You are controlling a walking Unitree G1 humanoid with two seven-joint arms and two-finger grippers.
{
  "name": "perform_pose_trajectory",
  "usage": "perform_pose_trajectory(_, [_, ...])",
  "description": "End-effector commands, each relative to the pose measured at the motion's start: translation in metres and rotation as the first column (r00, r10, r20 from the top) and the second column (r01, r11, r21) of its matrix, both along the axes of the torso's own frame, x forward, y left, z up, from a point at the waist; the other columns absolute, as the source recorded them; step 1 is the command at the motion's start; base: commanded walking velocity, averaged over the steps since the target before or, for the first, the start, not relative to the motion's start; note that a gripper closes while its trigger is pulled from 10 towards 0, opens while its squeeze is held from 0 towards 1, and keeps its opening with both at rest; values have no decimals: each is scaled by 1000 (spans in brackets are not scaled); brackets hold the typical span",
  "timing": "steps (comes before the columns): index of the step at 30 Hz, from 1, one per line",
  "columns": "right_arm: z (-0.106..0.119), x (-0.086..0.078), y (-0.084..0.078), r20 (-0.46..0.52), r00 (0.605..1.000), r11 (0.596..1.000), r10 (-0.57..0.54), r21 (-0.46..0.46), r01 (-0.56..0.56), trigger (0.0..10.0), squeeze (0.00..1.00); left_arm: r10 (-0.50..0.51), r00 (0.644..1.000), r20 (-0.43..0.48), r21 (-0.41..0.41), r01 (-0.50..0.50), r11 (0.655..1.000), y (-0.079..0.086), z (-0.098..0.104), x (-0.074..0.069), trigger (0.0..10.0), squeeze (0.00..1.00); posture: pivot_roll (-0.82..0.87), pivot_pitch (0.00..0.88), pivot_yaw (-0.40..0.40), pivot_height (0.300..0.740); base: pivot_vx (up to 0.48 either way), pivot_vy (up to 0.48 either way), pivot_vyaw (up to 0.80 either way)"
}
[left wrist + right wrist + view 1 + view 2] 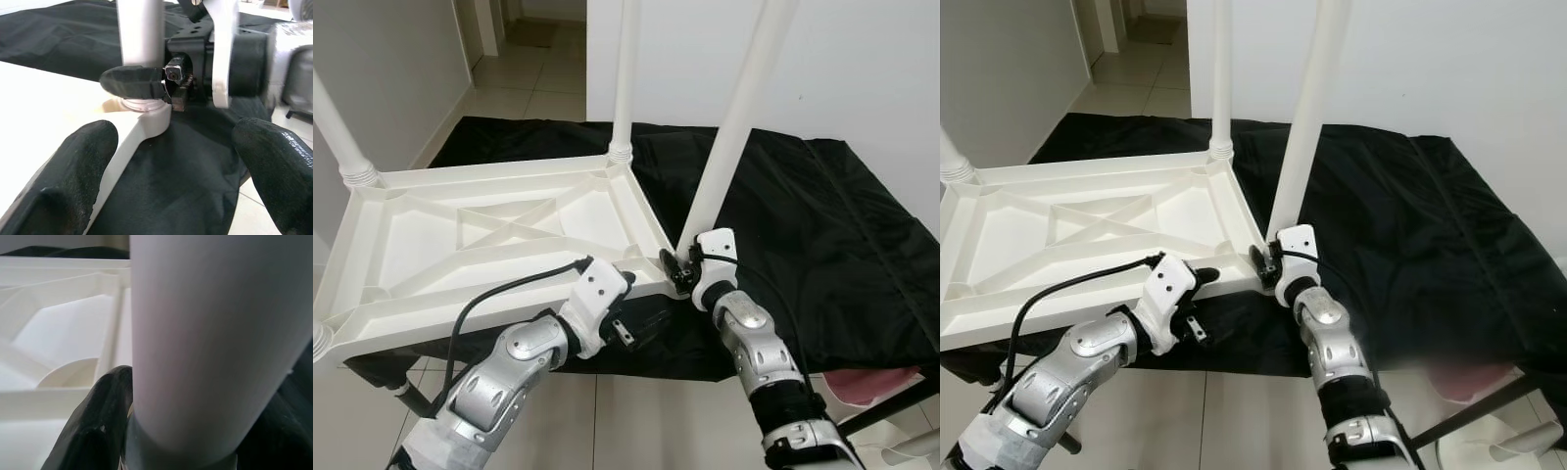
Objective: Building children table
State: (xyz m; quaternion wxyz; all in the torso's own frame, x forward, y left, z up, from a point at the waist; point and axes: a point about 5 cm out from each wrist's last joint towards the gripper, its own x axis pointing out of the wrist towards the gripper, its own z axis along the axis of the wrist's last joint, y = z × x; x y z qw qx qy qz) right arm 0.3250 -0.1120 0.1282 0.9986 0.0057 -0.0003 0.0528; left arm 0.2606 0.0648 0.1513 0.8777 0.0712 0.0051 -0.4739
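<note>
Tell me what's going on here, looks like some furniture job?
The robot is assembling a white plastic children's table, which lies upside down on a black cloth. Its right hand is closed around the base of a white leg at the near right corner socket. The left hand, fingers open, sits just below the tabletop's near edge beside that corner. Two other legs already stand in their sockets at the far corners.

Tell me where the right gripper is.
In the head views the right gripper is right of centre, clamped on the leg at the tabletop's near right corner, beside the left gripper.
</note>
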Motion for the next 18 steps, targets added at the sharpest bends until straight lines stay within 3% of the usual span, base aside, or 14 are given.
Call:
perform_pose_trajectory(1, [-12, -6, -12, -79, 987, 987, -139, 67, 144, 10000, 0, -63, 998, -18, 18, 63, 998, -2, -3, -4, 10000, 0, 25, 43, -30, 740, 0, 0, 0])
perform_pose_trajectory(5, [-13, -13, -7, -102, 973, 971, -206, 99, 216, 10000, 0, -65, 998, -19, 17, 66, 998, -3, -3, -4, 10000, 0, 25, 45, -28, 740, 0, 0, 0])
perform_pose_trajectory(8, [-10, -14, -1, -103, 976, 972, -194, 112, 205, 10000, 0, -70, 997, -24, 19, 71, 997, -3, -4, -6, 10000, 0, 22, 47, -27, 740, 0, 0, 0])
perform_pose_trajectory(15, [-6, -13, -4, -100, 980, 980, -172, 89, 181, 10000, 0, -74, 997, -24, 24, 75, 997, -2, -5, -5, 10000, 0, 18, 45, -30, 740, 0, 0, 0])
perform_pose_trajectory(16, [-5, -12, -4, -95, 985, 984, -145, 86, 154, 10000, 553, -71, 997, -21, 25, 72, 997, -2, -4, -4, 10000, 0, 19, 44, -32, 740, 0, 0, 0])
perform_pose_trajectory(17, [-5, -12, -4, -95, 985, 984, -145, 86, 154, 10000, 553, -71, 997, -21, 25, 72, 997, -2, -4, -4, 10000, 0, 19, 44, -32, 740, 0, 0, 0])
perform_pose_trajectory(18, [-4, -11, -4, -83, 990, 988, -118, 88, 125, 10000, 1000, -69, 997, -19, 24, 70, 997, -2, -4, -3, 10000, 0, 18, 43, -34, 740, 0, 0, 0])
